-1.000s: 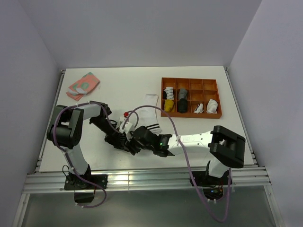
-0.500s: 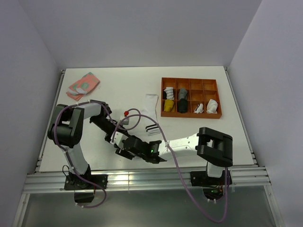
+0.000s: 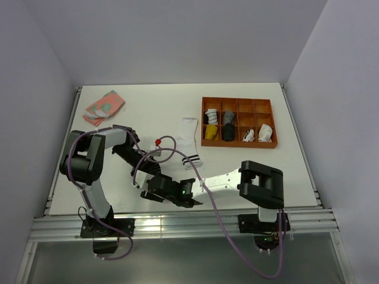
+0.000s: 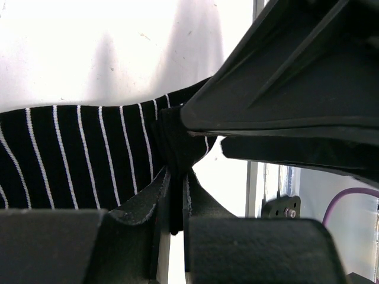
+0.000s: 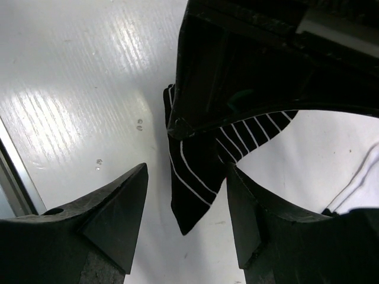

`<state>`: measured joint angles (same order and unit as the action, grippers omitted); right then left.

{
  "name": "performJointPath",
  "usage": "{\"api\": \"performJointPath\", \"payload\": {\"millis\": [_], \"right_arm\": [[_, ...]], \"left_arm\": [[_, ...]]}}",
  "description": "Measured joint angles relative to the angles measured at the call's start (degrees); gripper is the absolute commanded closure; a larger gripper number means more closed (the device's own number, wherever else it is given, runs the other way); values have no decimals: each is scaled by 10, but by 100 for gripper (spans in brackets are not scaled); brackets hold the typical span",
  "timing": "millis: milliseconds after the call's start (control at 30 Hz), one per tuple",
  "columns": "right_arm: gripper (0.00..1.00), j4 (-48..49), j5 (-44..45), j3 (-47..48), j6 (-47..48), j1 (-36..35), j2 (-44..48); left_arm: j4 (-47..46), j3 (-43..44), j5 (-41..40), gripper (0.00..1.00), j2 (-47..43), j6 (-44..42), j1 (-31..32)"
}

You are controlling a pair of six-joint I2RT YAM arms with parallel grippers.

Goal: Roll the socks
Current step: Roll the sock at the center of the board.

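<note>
The black sock with thin white stripes (image 4: 77, 154) lies on the table. My left gripper (image 4: 175, 177) is shut on a bunched fold at its end. In the right wrist view a pointed corner of this sock (image 5: 198, 183) hangs from the left gripper's fingers (image 5: 201, 89), between the jaws of my right gripper (image 5: 186, 171), which is open and not touching it. In the top view both grippers, left (image 3: 144, 173) and right (image 3: 148, 192), meet near the front edge and hide the black sock. The white sock with black cuff bands (image 3: 188, 137) lies flat mid-table. The pink sock with teal patches (image 3: 103, 105) lies far left.
An orange compartment tray (image 3: 238, 100) holding several rolled socks stands at the back right. A purple cable with a red tip (image 3: 157, 142) loops over the middle. The table's front edge and metal rail (image 3: 177, 220) lie just in front of the grippers.
My right arm has swung left and toward the front edge. Its gripper now sits around the black sock's corner. My left gripper has barely moved.
</note>
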<state>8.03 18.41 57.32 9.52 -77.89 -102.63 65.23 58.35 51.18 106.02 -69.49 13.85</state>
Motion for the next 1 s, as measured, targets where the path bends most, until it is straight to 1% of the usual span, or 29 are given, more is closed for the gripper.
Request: {"api": "performJointPath", "payload": {"millis": [200, 400, 500, 533, 600, 700, 767, 867, 1000], "right_arm": [[39, -1, 10, 3, 6, -2, -26], [47, 0, 35, 3, 11, -2, -37], [60, 5, 49, 3, 15, -2, -37], [68, 7, 52, 3, 16, -2, -37], [74, 10, 55, 3, 18, -2, -37], [76, 10, 55, 3, 19, -2, -37], [76, 9, 55, 3, 19, -2, -37], [78, 9, 55, 3, 19, -2, -37], [79, 9, 56, 3, 19, -2, -37]], "left_arm": [[2, 0, 0, 100, 0, -2, 0], [7, 2, 0, 100, 0, -4, 0], [10, 3, 0, 100, 0, -4, 0], [11, 5, 0, 100, 0, -4, 0], [11, 7, 0, 99, 0, -4, 0], [9, 8, 1, 93, 0, 0, 0], [5, 8, 1, 86, 0, 8, 0], [-1, 9, 2, 77, 0, 27, 0], [-5, 19, 2, 69, 0, 46, -6]]}}
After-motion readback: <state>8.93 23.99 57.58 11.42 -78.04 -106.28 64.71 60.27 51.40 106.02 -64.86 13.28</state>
